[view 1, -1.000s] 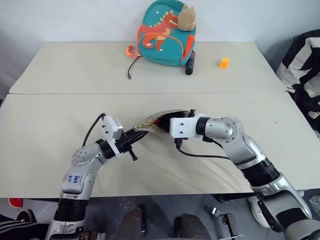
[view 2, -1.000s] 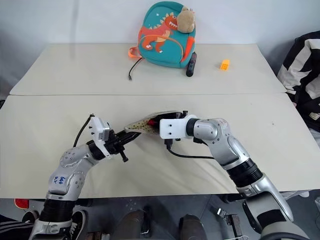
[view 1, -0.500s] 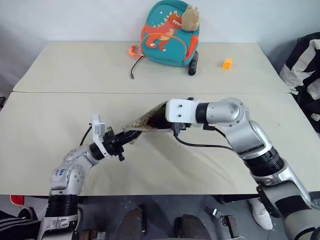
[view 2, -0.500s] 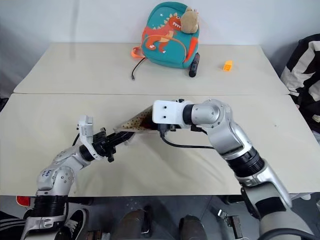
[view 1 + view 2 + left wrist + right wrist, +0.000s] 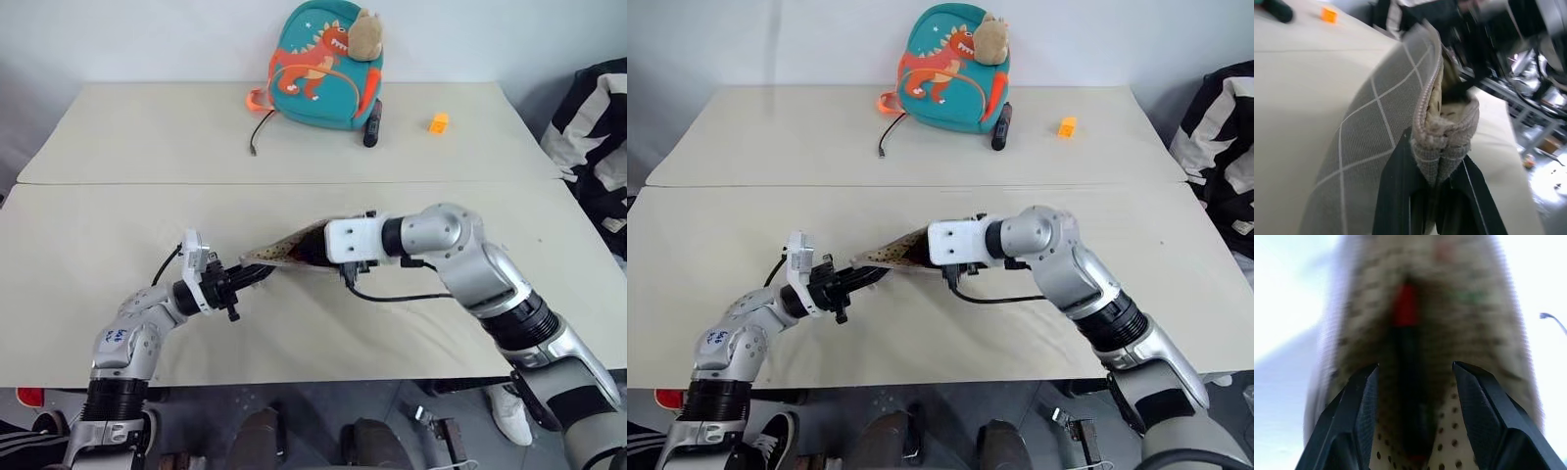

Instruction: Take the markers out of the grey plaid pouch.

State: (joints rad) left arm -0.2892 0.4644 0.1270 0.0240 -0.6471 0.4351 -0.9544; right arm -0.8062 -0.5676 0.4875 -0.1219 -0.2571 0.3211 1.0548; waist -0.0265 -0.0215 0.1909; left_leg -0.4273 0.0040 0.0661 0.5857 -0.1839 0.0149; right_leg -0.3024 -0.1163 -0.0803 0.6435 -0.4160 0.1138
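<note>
The right wrist view looks into the grey plaid pouch [image 5: 1415,333], showing dotted lining and a red-and-dark marker [image 5: 1406,347] between the parted fingers of the right hand [image 5: 1415,382], detail hidden in the head views. The left wrist view shows the left hand [image 5: 1437,171] clenched on the pouch's end seam. The pouch hangs raised above the tabletop [image 5: 98,225] between both hands; no writing is legible.
</note>
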